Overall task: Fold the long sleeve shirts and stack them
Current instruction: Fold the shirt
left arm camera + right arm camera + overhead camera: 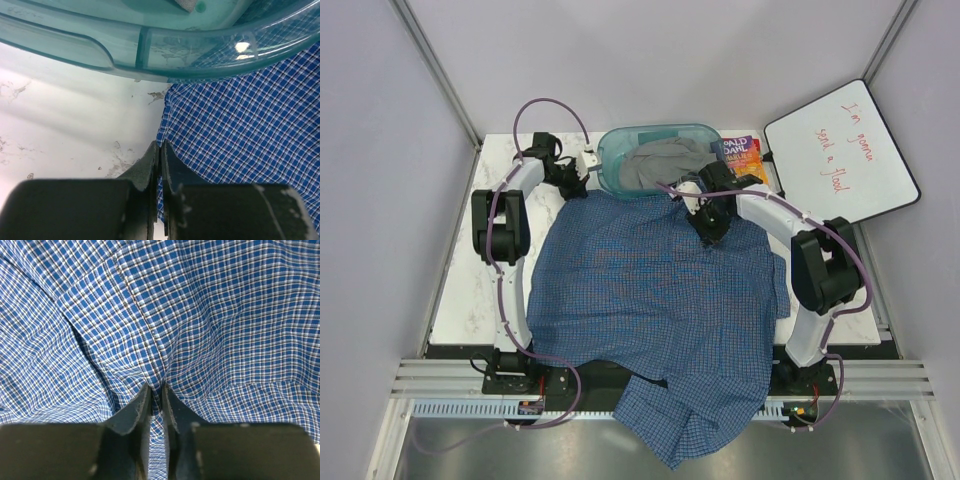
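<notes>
A blue fine-checked long sleeve shirt [660,290] lies spread over the table, and its near part hangs over the front edge. My left gripper [585,170] is at the shirt's far left corner, beside the teal basin. In the left wrist view it [160,150] is shut with a thin edge of the shirt [240,130] between its fingers. My right gripper [712,232] is at the shirt's far right part. In the right wrist view it [156,390] is shut on a pinched ridge of the cloth [150,330].
A teal plastic basin [610,160] holding a grey garment [660,165] stands at the back, touching the shirt's far edge; its rim shows in the left wrist view [140,47]. A colourful book [745,158] and a whiteboard [845,150] lie at the back right.
</notes>
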Available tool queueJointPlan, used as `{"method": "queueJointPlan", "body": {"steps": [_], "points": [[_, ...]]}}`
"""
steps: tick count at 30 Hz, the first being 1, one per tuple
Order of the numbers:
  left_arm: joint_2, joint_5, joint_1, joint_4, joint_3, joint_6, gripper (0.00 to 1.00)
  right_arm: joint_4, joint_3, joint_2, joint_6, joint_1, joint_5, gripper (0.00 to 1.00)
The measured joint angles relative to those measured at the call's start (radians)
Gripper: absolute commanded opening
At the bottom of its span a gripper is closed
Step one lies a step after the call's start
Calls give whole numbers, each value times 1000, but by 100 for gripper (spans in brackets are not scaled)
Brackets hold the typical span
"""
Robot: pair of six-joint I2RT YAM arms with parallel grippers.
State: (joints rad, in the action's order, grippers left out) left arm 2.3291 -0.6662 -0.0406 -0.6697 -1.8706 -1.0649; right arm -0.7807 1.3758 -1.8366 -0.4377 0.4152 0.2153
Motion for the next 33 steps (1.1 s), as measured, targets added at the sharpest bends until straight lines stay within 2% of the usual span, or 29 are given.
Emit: {"method": "queueJointPlan", "body": {"steps": [1,3,6,7,8,10,11,12,14,18,25,28,33], "points": [[0,-1,0,0,0,0,11,-2,3,-1,0,-3,3,17],[0,-3,0,0,0,0,14,-7,14,-5,2,-9,11,26],[0,-13,0,0,0,-1,19,-10,29,-10,8,-16,20,24],[0,-16,0,0,0,-1,22,-10,34,-11,8,-18,23,34],[0,-17,0,0,0,-1,23,-10,38,-12,11,-21,25,38],[0,-18,0,0,0,-1,24,-11,43,-13,19,-24,30,31],[0,-18,0,0,0,-1,24,-12,48,-13,18,-26,34,24],[0,-18,0,0,0,-1,24,-13,52,-14,18,-28,38,9],[0,-18,0,0,0,-1,21,-13,56,-15,18,-32,46,1],[0,-20,0,0,0,-1,20,-16,56,-18,21,-40,58,0],[0,-24,1,0,0,-2,27,-39,92,-17,20,-58,76,0],[0,-25,1,0,0,-2,11,-50,105,-11,18,-66,80,0],[-3,-25,1,0,1,-8,2,-79,121,8,18,-77,92,0]]}}
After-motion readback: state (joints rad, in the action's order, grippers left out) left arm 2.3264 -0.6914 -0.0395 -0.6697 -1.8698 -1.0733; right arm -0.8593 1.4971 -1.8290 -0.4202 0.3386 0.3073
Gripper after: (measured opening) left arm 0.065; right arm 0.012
